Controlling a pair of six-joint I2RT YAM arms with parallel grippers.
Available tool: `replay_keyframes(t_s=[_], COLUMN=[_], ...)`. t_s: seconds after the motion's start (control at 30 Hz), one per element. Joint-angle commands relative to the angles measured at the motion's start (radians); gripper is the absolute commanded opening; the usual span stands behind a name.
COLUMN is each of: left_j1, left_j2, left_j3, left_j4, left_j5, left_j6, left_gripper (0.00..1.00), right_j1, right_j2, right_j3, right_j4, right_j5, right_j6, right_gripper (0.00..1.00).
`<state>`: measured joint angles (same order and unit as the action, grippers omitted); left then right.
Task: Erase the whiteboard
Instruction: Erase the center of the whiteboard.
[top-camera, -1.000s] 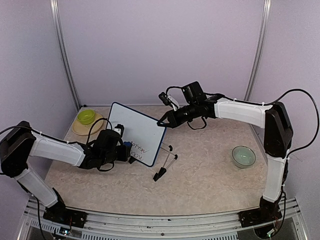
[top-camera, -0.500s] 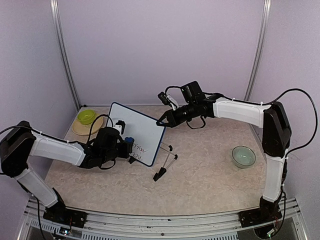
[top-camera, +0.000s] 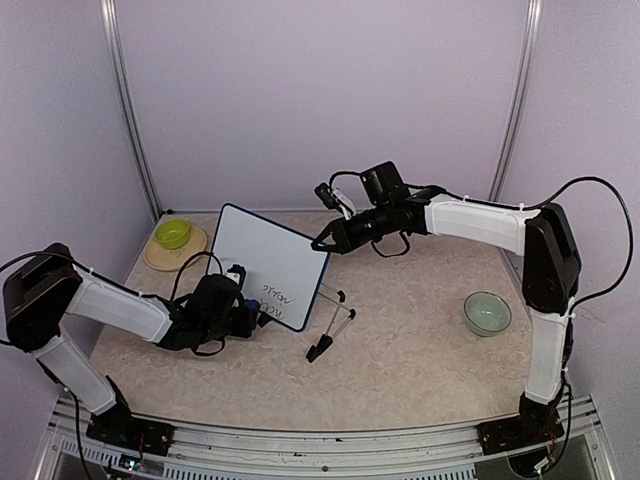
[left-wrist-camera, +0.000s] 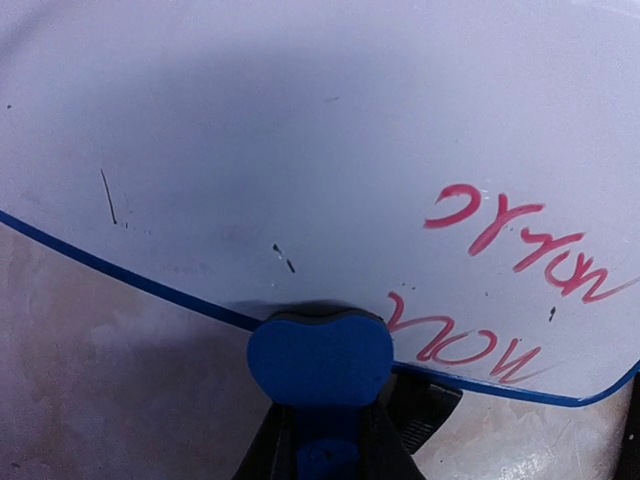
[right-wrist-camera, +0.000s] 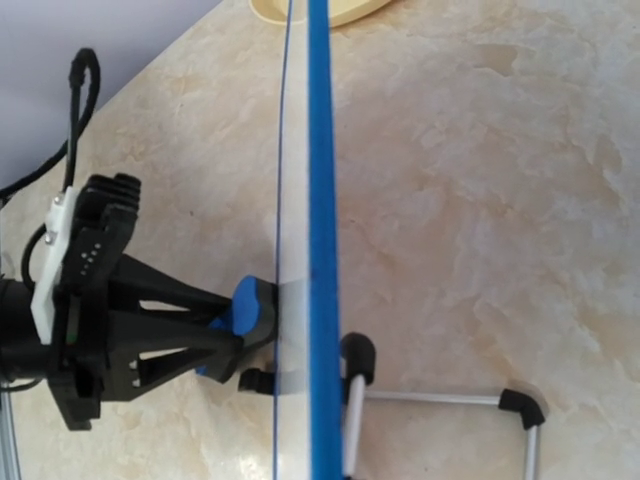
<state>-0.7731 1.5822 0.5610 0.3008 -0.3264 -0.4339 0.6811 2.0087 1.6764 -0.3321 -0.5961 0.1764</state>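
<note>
One whiteboard (top-camera: 270, 265) stands propped at 9 o'clock of table centre, with two lines of red writing that are hard to read. The left gripper (top-camera: 248, 318) clamps one blue eraser (left-wrist-camera: 318, 358) against its lower edge. The right gripper (top-camera: 325, 243) grips the board's top corner. There are two bowls: the green bowl (top-camera: 172, 234) at 10, the pale bowl (top-camera: 487, 312) at 3.

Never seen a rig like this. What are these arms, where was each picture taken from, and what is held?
Two robot arms are bolted at the near edge of the table, each ending in a two-finger gripper. The wide picture comes from a fixed camera above and behind; the other two from cameras on the wrists. The left gripper clamps a blue eraser against the lower edge of the whiteboard, beside red writing. The right gripper grips the board's upper corner. Also there: a green bowl on a plate, and a pale bowl.
</note>
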Motion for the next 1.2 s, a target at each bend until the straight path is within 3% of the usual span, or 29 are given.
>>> replay_keyframes(t_s=[0.0,0.27,0.73,1.17], left_j1=[0.008,0.011,-0.003,-0.001], left_j2=[-0.004,0.01,0.003,0.002], left_j3=[0.128,0.183,-0.04,0.135], left_j4=[0.005,0.004,0.071,0.02], left_j5=[-0.005,0.021,0.035,0.024], left_j6=[0.059,0.06,-0.023,0.042], left_gripper=[0.11,0.11,0.11,0.11], right_j1=[0.029,0.029,0.029,0.03], right_j2=[0.039,0.032,0.052,0.04], right_j3=[-0.012,-0.033,-0.025,-0.022], right_j4=[-0.062,-0.049,-0.042,-0.048], right_j5=[-0.022,-0.022,-0.031,-0.022], right_j6=[-0.043,-0.041,-0.038,-0.034], right_gripper=[0.0,0.0,0.0,0.0])
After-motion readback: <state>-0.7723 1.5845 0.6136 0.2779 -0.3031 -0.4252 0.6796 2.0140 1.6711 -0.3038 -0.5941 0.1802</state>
